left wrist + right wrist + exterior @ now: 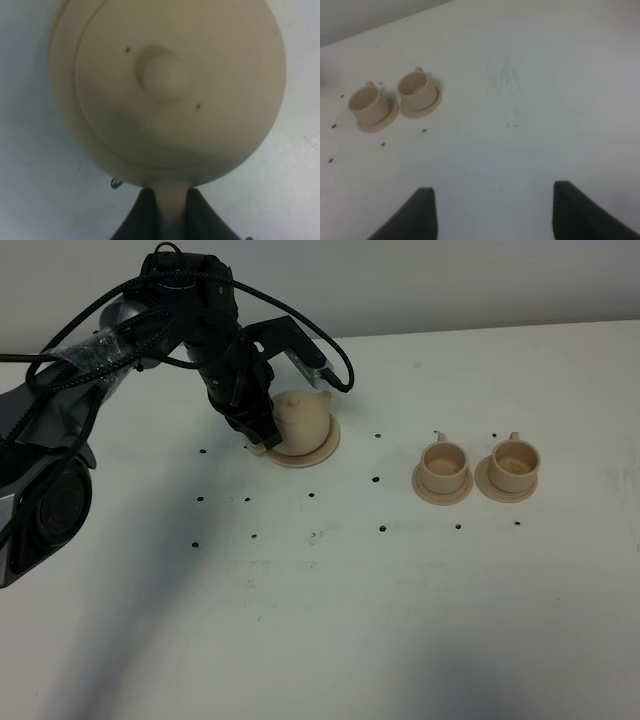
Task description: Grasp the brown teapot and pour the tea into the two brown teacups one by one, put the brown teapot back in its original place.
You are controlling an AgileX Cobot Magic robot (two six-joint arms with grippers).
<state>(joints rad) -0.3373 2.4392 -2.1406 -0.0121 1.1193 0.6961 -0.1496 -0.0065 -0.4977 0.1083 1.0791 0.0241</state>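
Brown teapot upright on wide saucer, directly ahead of left gripper; jaws clamped on its loop handle. Nearer teacup and farther teacup, each on a small saucer, sit well past the teapot from that gripper. Right gripper jaws wide apart, holding nothing, above white table, both cups well ahead of it.

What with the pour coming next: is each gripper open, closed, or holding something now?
Left gripper: closed on the brown teapot, at its handle.
Right gripper: open, holding nothing.
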